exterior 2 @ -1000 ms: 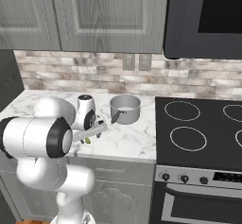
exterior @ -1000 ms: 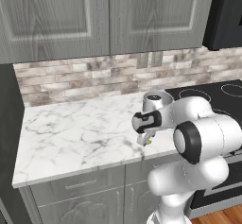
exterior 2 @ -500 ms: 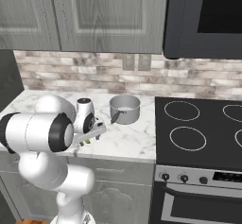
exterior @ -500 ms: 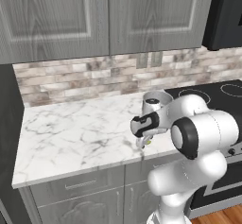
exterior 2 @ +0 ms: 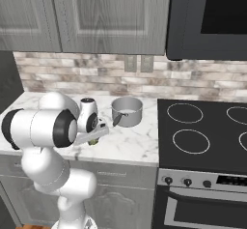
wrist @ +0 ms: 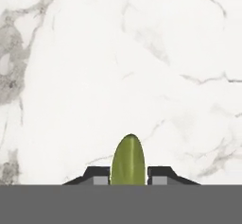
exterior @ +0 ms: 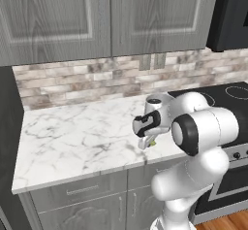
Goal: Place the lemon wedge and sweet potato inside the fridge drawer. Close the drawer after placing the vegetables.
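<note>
Hand view showing fingertips now pressing both sides of the lemon wedge, clamped where a second ago standing wide apart. Sitting on the white marble counter near its front edge, wedge poking out just under the gripper. Reaching down over the counter, forearm bent across the front, hand pointing at the stone. Standing just beyond, a steel pot beside the black stove.

lemon wedge: 1 | pot: 1 | stove burners: 4 | pincer: 1
</note>
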Controlling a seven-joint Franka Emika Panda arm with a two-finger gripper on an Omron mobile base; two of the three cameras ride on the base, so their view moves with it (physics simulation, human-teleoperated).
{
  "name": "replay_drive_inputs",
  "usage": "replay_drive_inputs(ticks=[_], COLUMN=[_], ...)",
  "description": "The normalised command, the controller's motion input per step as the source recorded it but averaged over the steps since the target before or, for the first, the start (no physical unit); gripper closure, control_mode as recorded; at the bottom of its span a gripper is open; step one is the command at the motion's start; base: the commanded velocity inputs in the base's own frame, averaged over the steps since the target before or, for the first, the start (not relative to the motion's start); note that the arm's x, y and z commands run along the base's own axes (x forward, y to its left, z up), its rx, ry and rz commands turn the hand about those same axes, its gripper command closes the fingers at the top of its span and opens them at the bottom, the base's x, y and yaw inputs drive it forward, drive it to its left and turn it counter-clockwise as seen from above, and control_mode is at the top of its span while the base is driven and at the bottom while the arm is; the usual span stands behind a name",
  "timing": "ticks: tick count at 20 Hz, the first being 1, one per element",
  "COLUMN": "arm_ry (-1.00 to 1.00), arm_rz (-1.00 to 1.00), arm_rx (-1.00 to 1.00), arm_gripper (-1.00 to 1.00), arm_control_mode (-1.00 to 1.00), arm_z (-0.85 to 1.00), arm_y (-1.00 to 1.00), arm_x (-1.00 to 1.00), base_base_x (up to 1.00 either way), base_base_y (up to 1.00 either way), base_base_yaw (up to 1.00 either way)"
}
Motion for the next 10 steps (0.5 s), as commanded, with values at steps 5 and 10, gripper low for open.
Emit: replay_drive_inputs(ticks=[5, 10], arm_ry=[-0.07, -0.17], arm_rz=[0.0, 0.0], arm_rx=[0.0, 0.0], arm_gripper=[1.0, 1.0], arm_control_mode=[-1.0, -1.0], arm_z=[-0.02, 0.49], arm_y=[0.19, 0.0], arm_x=[-0.06, -0.37], base_base_x=[0.0, 0.0], base_base_y=[0.0, 0.0], base_base_yaw=[0.0, 0.0])
